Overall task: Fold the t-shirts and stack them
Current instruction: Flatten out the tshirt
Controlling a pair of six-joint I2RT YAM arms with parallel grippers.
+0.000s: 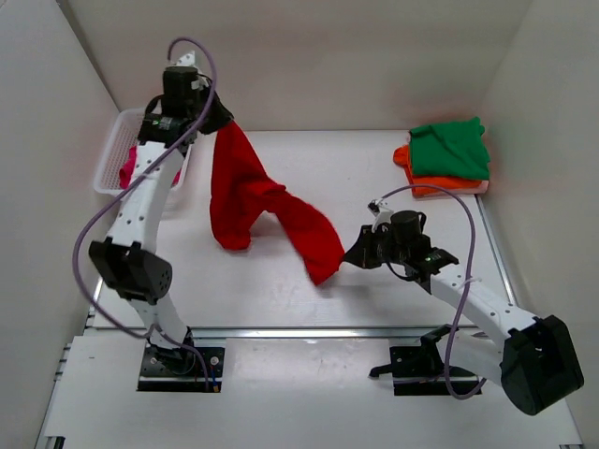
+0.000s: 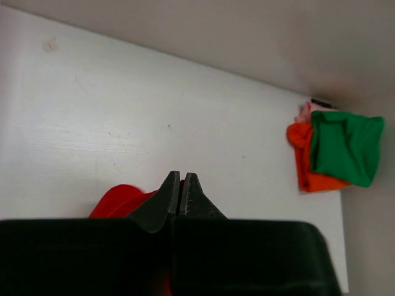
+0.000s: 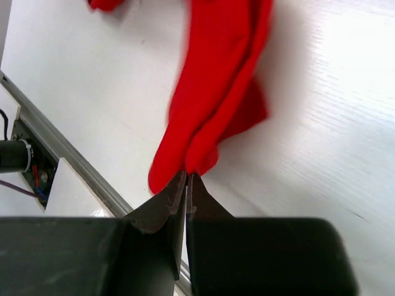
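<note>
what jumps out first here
The red tee, strung across the table's middle between the left gripper and the right gripper, both shut on it. Next, the green tee lying folded on the orange tee at the far right corner.

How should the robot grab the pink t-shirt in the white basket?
Probably pinch the top of the magenta pink cloth t-shirt from straight above: it lies bunched in the white plastic lattice basket, whose walls block the sides. The left gripper, shut on the bright red cloth t-shirt, must free up first.
</note>
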